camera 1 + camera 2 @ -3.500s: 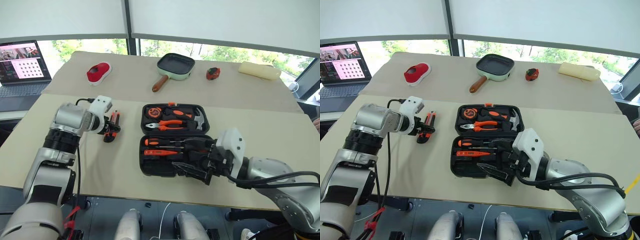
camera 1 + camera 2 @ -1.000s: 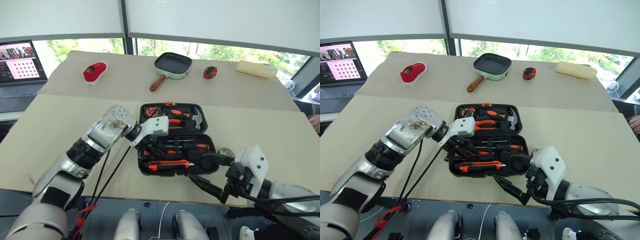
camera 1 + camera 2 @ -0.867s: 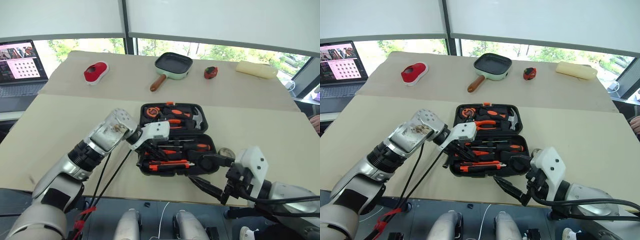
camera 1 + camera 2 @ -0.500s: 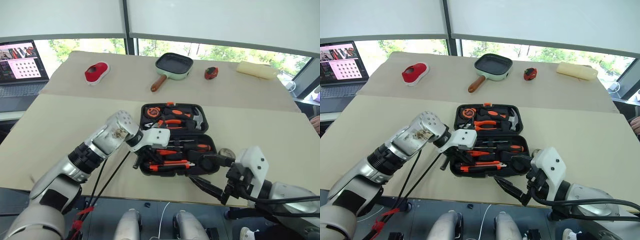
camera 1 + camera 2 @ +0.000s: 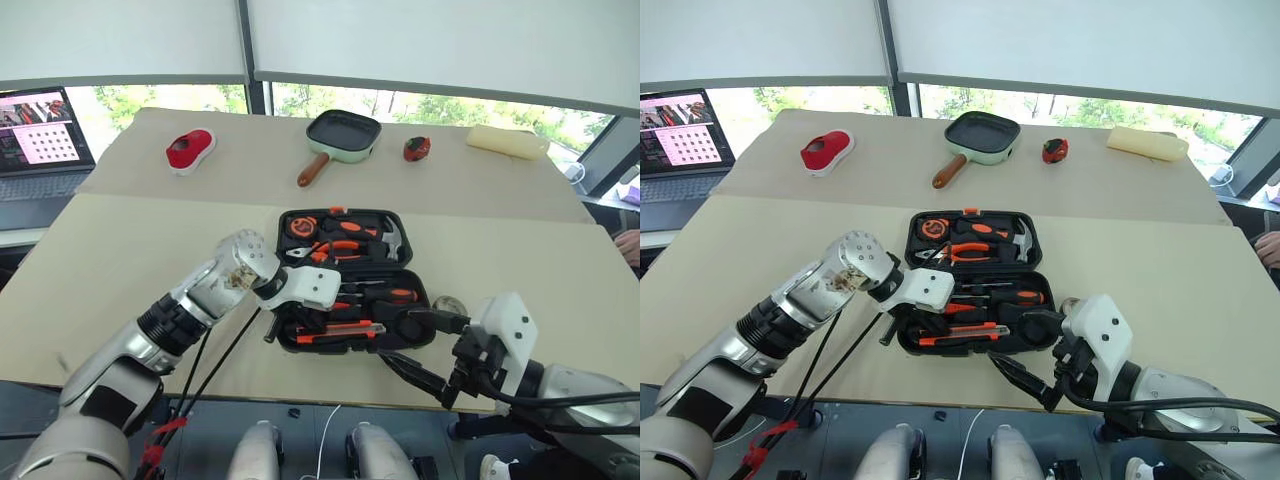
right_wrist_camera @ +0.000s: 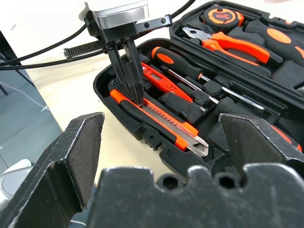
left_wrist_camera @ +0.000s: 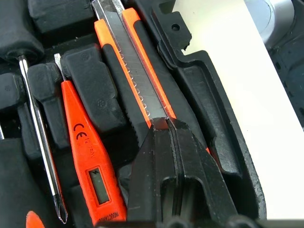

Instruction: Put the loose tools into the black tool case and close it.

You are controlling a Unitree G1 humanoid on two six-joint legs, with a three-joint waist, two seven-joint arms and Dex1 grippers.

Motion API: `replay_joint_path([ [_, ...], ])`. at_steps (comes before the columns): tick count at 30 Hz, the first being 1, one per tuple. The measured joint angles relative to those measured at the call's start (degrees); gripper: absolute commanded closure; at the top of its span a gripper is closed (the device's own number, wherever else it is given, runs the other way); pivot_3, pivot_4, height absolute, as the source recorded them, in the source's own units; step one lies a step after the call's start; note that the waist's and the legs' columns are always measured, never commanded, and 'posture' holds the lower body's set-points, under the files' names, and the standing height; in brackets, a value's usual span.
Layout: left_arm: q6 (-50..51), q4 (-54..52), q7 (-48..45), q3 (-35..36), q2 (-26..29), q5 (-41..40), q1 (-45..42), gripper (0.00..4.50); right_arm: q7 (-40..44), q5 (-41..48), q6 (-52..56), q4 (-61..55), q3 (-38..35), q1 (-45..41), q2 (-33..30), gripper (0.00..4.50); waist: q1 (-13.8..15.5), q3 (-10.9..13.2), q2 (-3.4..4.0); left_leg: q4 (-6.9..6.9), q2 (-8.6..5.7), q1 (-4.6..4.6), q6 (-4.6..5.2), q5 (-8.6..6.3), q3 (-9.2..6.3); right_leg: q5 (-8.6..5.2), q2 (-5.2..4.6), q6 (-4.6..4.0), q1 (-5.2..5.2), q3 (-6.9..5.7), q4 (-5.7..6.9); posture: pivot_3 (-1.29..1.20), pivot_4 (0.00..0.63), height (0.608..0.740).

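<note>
The black tool case (image 5: 284, 232) lies open mid-table, lid away from me. In its front slot lies the orange-and-black utility knife (image 6: 161, 118), which also appears in the left wrist view (image 7: 137, 61). My left gripper (image 6: 137, 101) is shut, its tips resting on the knife's handle end. Behind the knife sit an orange tester screwdriver (image 7: 88, 137) and a black-and-orange screwdriver (image 6: 178, 61). Off the case's front right corner, my right gripper (image 5: 415, 348) stands open and holds nothing. A small round roll (image 5: 450, 303) lies by the case's right side.
Pliers (image 5: 340, 245), a tape measure (image 5: 303, 225) and a hammer (image 5: 395, 235) sit in the lid. At the table's back are a green-rimmed pan (image 5: 343, 130), a red object (image 5: 190, 148), a small red thing (image 5: 417, 148) and a cream roll (image 5: 507, 141). A laptop (image 5: 40, 130) stands far left.
My left arm swung from left of the case to its front slot, then sank a little and rolled onto the knife. My right gripper drew back off the case to its front right.
</note>
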Motion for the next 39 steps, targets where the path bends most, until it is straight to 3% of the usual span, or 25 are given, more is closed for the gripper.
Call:
replay_joint_path([
  [5, 6.4, 6.8, -0.2, 11.0, -2.6, -9.3, -3.7, 2.05, 2.3, -0.8, 0.0, 1.1, -5.6, 4.2, -0.3, 0.00, 0.3, 0.1, -0.06, 0.11, -0.03, -0.19, 0.00, 0.00, -0.04, -0.15, -0.01, 0.27, -0.05, 0.00, 0.02, 0.00, 0.150, 0.740],
  [9, 6.0, 11.6, -0.9, 22.1, 0.5, -15.6, -6.0, 0.53, 6.7, -0.7, 0.0, 4.2, -18.7, 12.6, 0.3, 0.00, 0.1, 0.1, -0.05, 0.06, -0.04, -0.16, 0.04, -0.02, -0.04, -0.14, -0.01, 0.24, -0.04, 0.00, 0.00, 0.00, 0.150, 0.740],
  [11, 5.2, 12.1, -2.0, 25.9, 2.7, -18.0, -5.4, 0.07, 10.3, -0.8, 0.0, 5.7, -24.9, 17.3, 1.3, 0.00, 0.1, 0.1, -0.05, 0.03, -0.02, -0.15, 0.04, -0.02, -0.04, -0.10, -0.01, 0.18, -0.03, 0.00, 0.00, 0.00, 0.150, 0.740],
  [16, 5.7, 6.4, -3.8, 30.9, 8.0, -22.7, 0.4, 0.07, 20.2, -2.0, -1.4, 8.7, -35.9, 26.0, 2.8, 0.00, 0.0, 0.1, -0.04, 0.04, 0.01, -0.10, 0.02, -0.03, -0.01, -0.18, -0.04, 0.29, 0.02, 0.00, -0.02, 0.00, 0.150, 0.740],
  [20, 9.8, -3.1, -4.1, 35.7, 11.5, -29.2, 5.9, 0.07, 24.6, -7.0, -3.3, 14.5, -36.2, 25.6, 1.0, 0.00, 0.0, 0.1, -0.07, 0.05, 0.03, -0.05, 0.01, -0.02, 0.02, -0.18, -0.10, 0.29, 0.07, 0.01, -0.08, 0.00, 0.150, 0.740],
  [24, 11.4, -9.3, -3.8, 35.4, 12.9, -31.8, 9.1, 0.07, 25.1, -11.2, -4.8, 18.5, -27.1, 16.8, -3.7, 0.00, 0.0, 0.1, -0.03, 0.05, 0.02, 0.16, 0.01, -0.02, 0.09, -0.20, -0.10, 0.27, 0.21, 0.06, -0.16, 0.00, 0.150, 0.740],
  [32, 10.1, -15.4, -1.1, 32.9, 14.0, -31.6, 13.1, 0.07, 26.0, -26.0, -10.1, 31.6, 1.2, -6.3, -8.8, 0.00, 0.2, 0.2, 0.04, 0.02, -0.03, 0.00, 0.02, -0.03, 0.17, -0.04, -0.08, -0.04, 0.04, 0.10, -0.14, 0.00, 0.150, 0.740],
  [37, 10.2, -17.3, 0.5, 33.0, 14.0, -32.1, 14.5, 0.07, 26.7, -30.6, -11.2, 37.9, 7.9, -12.4, -8.4, 0.00, 0.5, 0.2, 0.04, 0.03, -0.04, -0.12, 0.02, -0.02, 0.17, -0.02, -0.09, -0.07, -0.01, 0.09, -0.17, 0.00, 0.150, 0.740],
  [38, 10.2, -18.0, 0.7, 33.0, 14.1, -32.6, 14.9, 0.00, 26.9, -31.4, -11.4, 39.0, 9.2, -13.3, -8.3, 0.50, 0.4, 0.2, 0.04, 0.03, -0.04, -0.11, 0.02, -0.02, 0.18, -0.02, -0.08, -0.07, -0.01, 0.09, -0.17, 0.00, 0.150, 0.740],
  [39, 10.2, -18.6, 1.0, 33.1, 14.1, -33.0, 15.3, 0.00, 27.1, -32.4, -11.4, 39.9, 10.4, -14.1, -8.1, 0.58, 0.3, 0.2, 0.04, 0.03, -0.03, -0.11, 0.02, -0.02, 0.18, -0.02, -0.08, -0.07, -0.01, 0.09, -0.16, 0.00, 0.150, 0.740],
])
